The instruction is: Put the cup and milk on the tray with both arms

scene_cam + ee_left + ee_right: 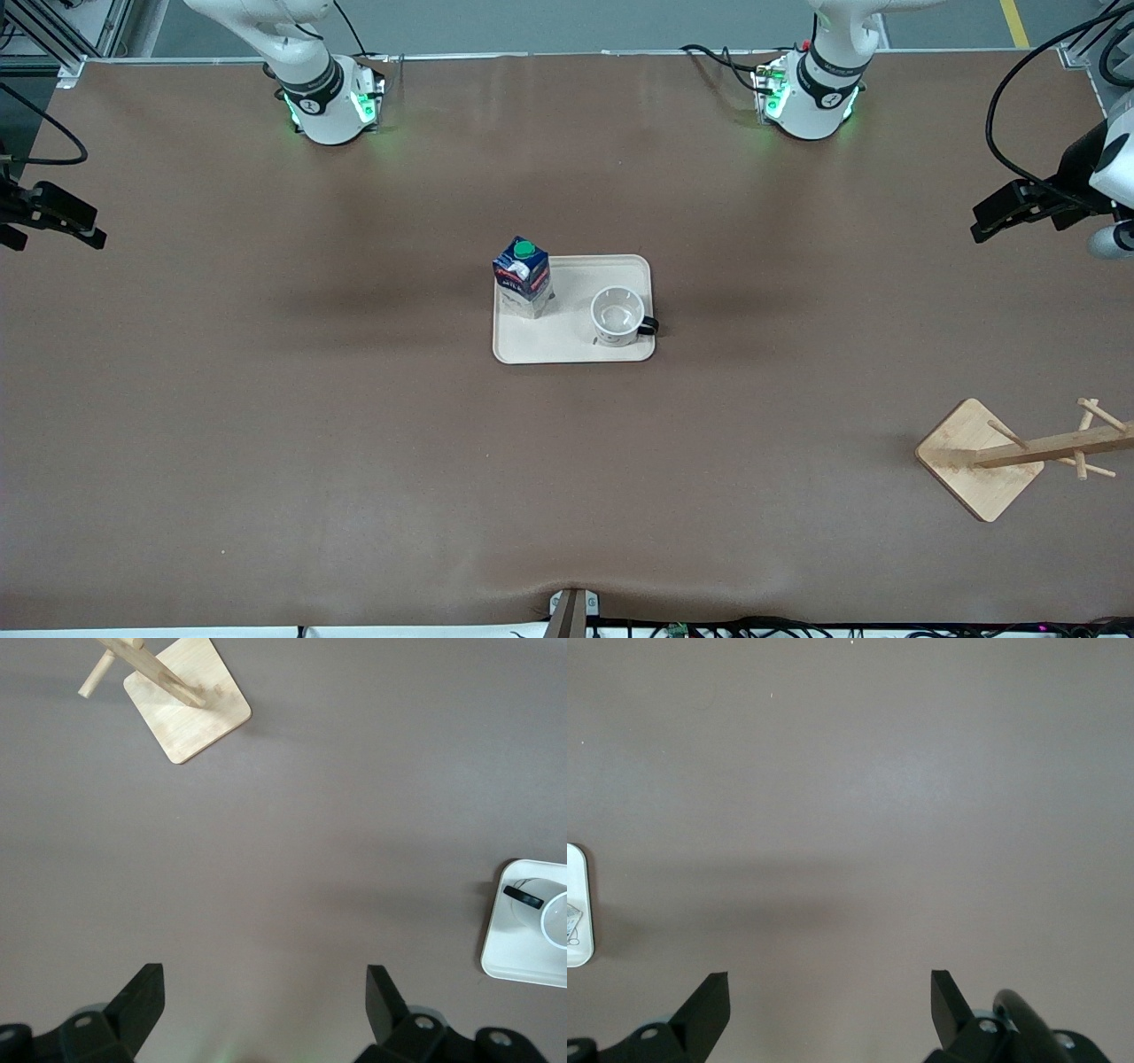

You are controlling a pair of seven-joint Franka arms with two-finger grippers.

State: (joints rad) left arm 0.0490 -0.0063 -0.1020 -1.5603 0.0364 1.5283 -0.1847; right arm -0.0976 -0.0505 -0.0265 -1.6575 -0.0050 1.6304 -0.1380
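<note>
Cup (617, 316) and milk (524, 276) both stand on the tray (574, 350), the milk toward the right arm's end. I see the left gripper (261, 1001) and right gripper (828, 1005) wide open, empty, well apart from the tray; probably nothing remains.

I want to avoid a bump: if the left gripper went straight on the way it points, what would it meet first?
Probably only the bare brown table. The left gripper is open and empty, looking down on it; the wooden rack and the tray with the cup lie off to the sides.
</note>
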